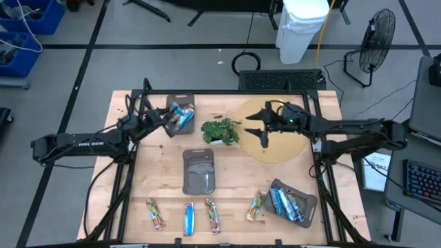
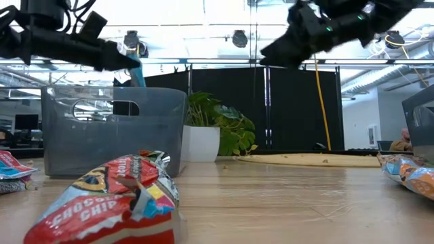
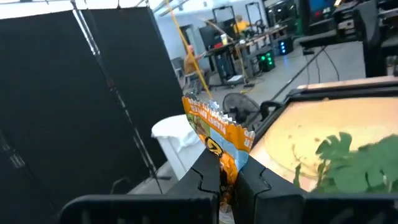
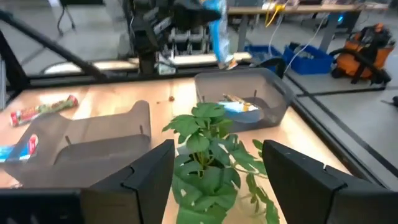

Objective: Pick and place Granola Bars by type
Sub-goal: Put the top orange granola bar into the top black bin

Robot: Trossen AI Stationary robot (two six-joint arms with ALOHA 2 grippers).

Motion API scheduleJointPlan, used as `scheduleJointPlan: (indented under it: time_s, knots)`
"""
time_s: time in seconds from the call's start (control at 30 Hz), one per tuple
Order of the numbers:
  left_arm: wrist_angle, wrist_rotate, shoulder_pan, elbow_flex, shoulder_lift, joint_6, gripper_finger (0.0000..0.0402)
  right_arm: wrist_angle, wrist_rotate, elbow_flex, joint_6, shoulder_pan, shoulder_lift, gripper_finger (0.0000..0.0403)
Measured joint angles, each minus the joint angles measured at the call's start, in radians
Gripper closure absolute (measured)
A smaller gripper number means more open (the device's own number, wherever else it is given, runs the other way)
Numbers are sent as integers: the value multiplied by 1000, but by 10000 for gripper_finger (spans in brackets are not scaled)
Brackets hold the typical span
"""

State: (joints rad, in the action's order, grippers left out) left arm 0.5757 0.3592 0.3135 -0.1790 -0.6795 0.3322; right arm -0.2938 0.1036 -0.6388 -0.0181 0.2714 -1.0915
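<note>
The left pincer is clamped narrow on a blue-and-orange wrapped bar, which hangs from its fingertips directly over the far-left tray; in the low view the bar's blue end points down toward the tray's open top, so its long axis runs near upright and the drop is straight below. That tray already holds blue bars, so the match looks right, and the next move is probably just a lowering and a release. The right pincer hangs wide and empty above the round mat, just beside the potted plant, well apart from any bar. Four bars lie in a row along the near edge of the surface, a red one among them, and more sit in the near-right tray. The middle tray appears empty.
</note>
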Motion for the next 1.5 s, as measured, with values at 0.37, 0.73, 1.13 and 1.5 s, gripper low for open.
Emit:
scheduleJointPlan:
  time_s: [0.37, 0.73, 1.13, 1.5]
  knots:
    - [-89, 17, 1, 20, 47, -54, 389, -351, -2, 374, 60, 30, 247, 167]
    - [-162, 113, 71, 20, 46, -363, 390, -436, -2, 496, 86, 30, 347, 167]
    - [-320, -175, 363, 19, 44, -615, 390, -418, 2, 496, 85, 27, 346, 167]
    - [-398, -410, 424, 18, -76, -704, 390, -405, 2, 496, 89, 27, 345, 167]
